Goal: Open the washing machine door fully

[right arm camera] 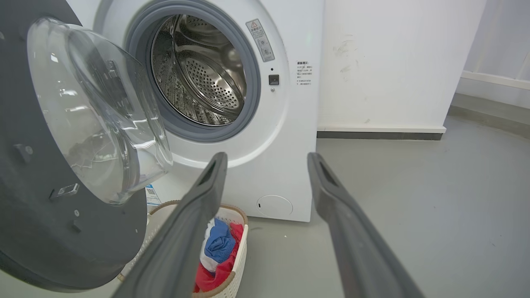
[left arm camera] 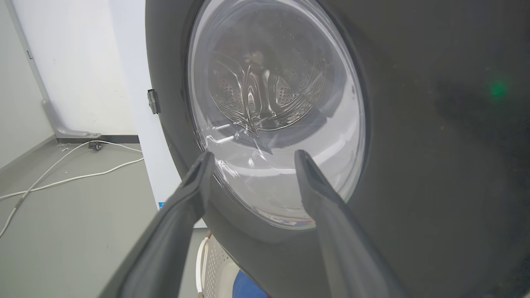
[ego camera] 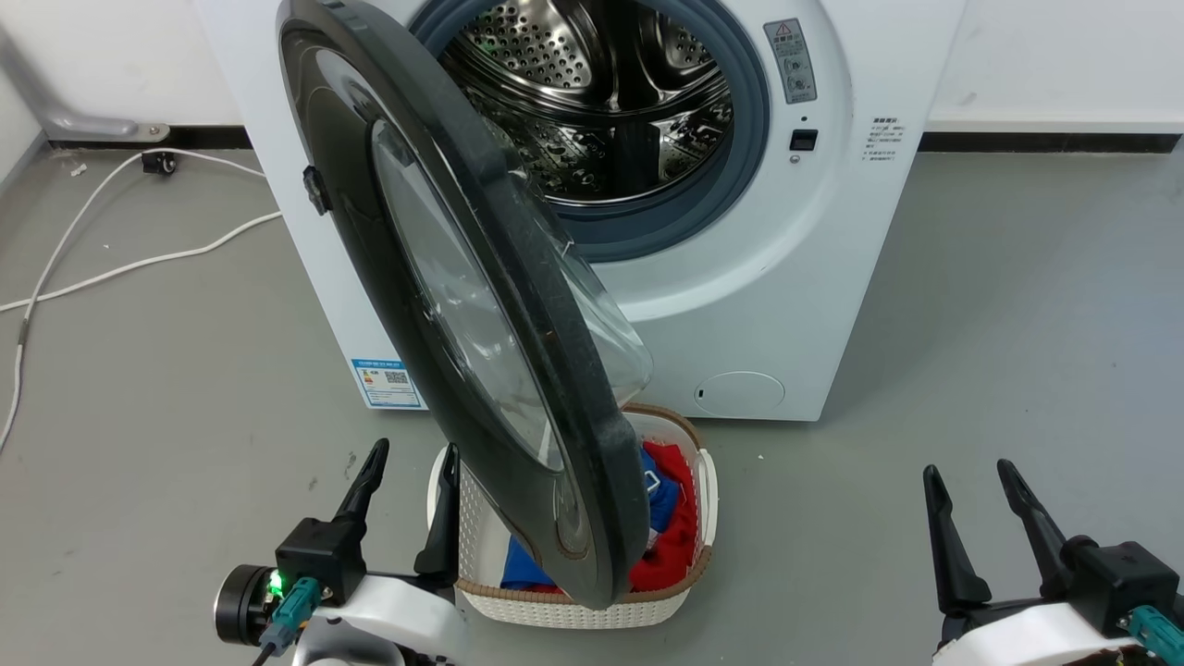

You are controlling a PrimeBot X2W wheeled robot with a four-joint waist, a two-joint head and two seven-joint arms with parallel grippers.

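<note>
Jaws spread on both arms, nothing held; washing machine door (ego camera: 444,305) stands about half open between them.
At the left gripper (ego camera: 415,447), jaws wide apart and empty, just left of the door's free edge, facing its outer side. Door is hinged on the machine's left, free edge pointing at the robot: ahead-right of the left jaws, well left of the right ones, over the laundry basket (ego camera: 592,610). Judgement: rigid, fairly heavy, glossy, so slippery on the flat face, and it moves only on its hinge arc. Take it by the thick black rim (ego camera: 610,462) near the free edge and stay off the clear glass bowl (right arm camera: 99,111). At the right gripper (ego camera: 967,467), jaws apart, empty, well right of the door, facing its inner side.
</note>
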